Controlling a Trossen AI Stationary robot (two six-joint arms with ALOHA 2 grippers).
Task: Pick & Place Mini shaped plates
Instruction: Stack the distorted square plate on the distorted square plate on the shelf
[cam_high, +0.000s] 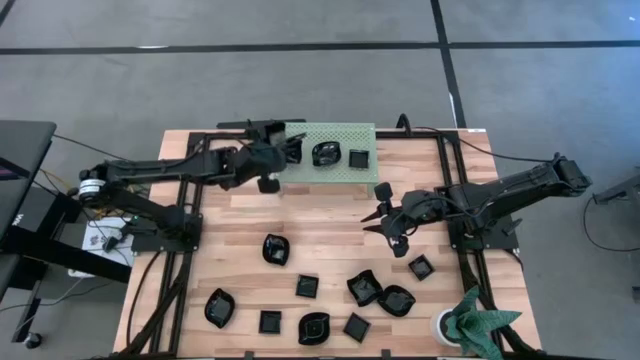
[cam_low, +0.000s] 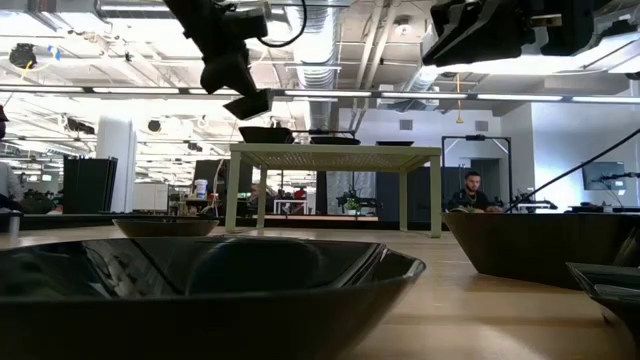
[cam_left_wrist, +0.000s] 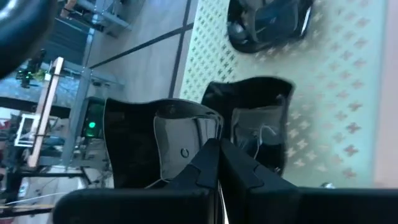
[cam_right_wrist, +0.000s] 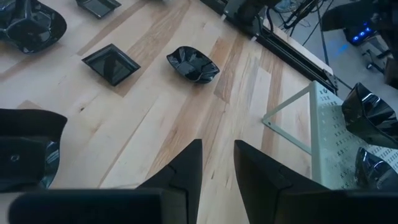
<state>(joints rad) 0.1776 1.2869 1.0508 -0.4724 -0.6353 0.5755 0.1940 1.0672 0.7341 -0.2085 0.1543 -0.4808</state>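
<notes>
The pale green perforated rack (cam_high: 335, 140) stands at the table's far edge. A round mini plate (cam_high: 325, 153) and a square one (cam_high: 357, 157) sit on it, with another (cam_left_wrist: 258, 127) near its left end. My left gripper (cam_high: 280, 152) hovers over that left end, shut on a glossy square mini plate (cam_left_wrist: 155, 143). Several more mini plates lie on the wooden table, among them one (cam_high: 276, 249) mid-table and one (cam_high: 364, 288) nearer the front. My right gripper (cam_high: 384, 215) hangs open above the table's right half with nothing between its fingers (cam_right_wrist: 186, 165). My left gripper pinches the square plate's rim (cam_left_wrist: 194, 138) between its two shut fingers. The fingers come from the table's left, slanting down toward the rack. The plate (cam_low: 250, 103) is lifted clear above the rack's top and hangs tilted.
A potted green plant (cam_high: 478, 320) stands at the near right corner. Black frame rails (cam_high: 445, 170) run along both sides of the table. Bare wood lies between the rack and the scattered plates. People sit in the room beyond the table.
</notes>
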